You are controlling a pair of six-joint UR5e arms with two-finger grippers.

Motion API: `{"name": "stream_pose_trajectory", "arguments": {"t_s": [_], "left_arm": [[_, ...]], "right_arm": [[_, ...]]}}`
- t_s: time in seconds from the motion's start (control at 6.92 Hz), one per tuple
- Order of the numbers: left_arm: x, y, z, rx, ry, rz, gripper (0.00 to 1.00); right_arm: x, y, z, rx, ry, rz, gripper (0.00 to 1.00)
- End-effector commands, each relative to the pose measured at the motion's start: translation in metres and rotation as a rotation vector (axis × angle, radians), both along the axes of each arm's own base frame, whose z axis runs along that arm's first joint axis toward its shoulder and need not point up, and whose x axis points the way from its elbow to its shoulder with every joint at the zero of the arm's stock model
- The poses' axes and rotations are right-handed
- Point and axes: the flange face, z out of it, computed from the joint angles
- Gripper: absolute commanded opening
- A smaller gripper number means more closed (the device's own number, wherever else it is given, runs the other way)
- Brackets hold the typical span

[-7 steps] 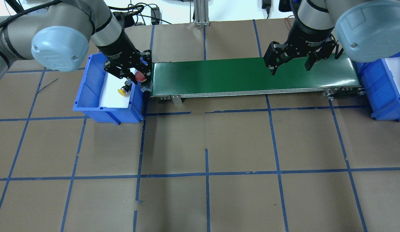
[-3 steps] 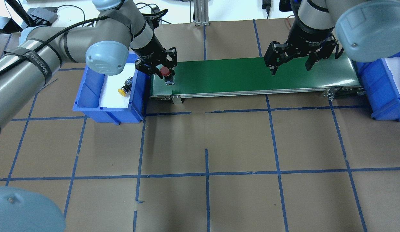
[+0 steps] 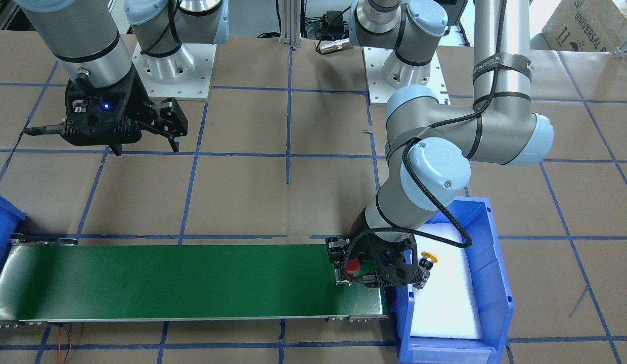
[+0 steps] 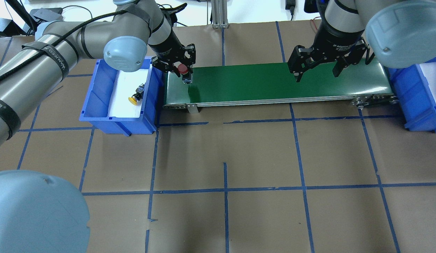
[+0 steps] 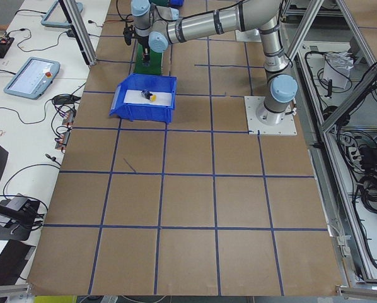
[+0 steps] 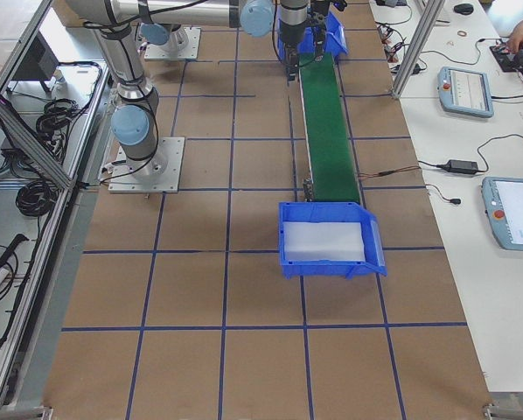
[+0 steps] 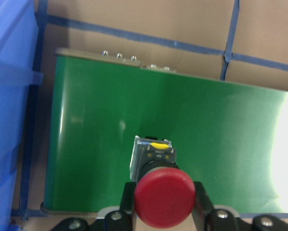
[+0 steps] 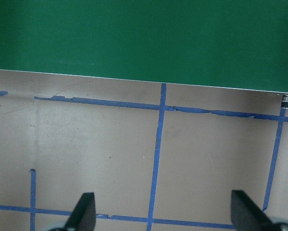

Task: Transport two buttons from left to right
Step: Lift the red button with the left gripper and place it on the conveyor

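The left gripper (image 4: 182, 73) is pinching the red button (image 7: 165, 199) by the neck under its mushroom cap, cap up and grey body hanging down. Directly beneath this gripper the green conveyor belt (image 4: 274, 82) is running off along the desk (image 4: 260, 158); I cannot tell whether the button's body is touching the belt. Just beside the left gripper, on the side away from the belt, a blue bin (image 4: 98, 91) is sitting against the belt's end. It is holding a white foam liner (image 4: 124, 107), and the yellow button (image 4: 136, 96) is lying tipped over on that liner, near the bin wall closest to the gripper. Well apart down the belt, the right gripper (image 4: 316, 73) is hovering with its fingers spread wide and nothing between them. Past it, at the belt's other end, a second blue bin (image 6: 327, 267) is sitting with its own white liner (image 6: 323, 241).
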Motion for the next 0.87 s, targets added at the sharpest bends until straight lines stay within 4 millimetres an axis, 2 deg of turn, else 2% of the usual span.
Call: {"name": "stream_pose_trajectory", "arguments": {"t_s": [0.0,0.29,0.43,0.72], "left_arm": [[0.0001,0.0001,-0.0083,0.019,-0.002,0.022,0.32],[0.0005,0.0003,-0.0119,0.024,-0.006,0.019,0.48],[0.0011,0.0008,-0.0144,0.029,-0.013,0.024,0.84],[0.0016,0.0049,-0.0168,0.037,-0.013,0.026,0.85]], "right_arm": [[0.0,0.0,-0.0013,0.005,0.0,0.0,1.0],[-0.0001,-0.0001,-0.0013,0.005,0.002,0.0,1.0],[-0.0003,-0.0001,-0.0013,0.005,0.003,0.0,1.0],[-0.0004,-0.0001,-0.0013,0.005,0.005,0.0,1.0]]}}
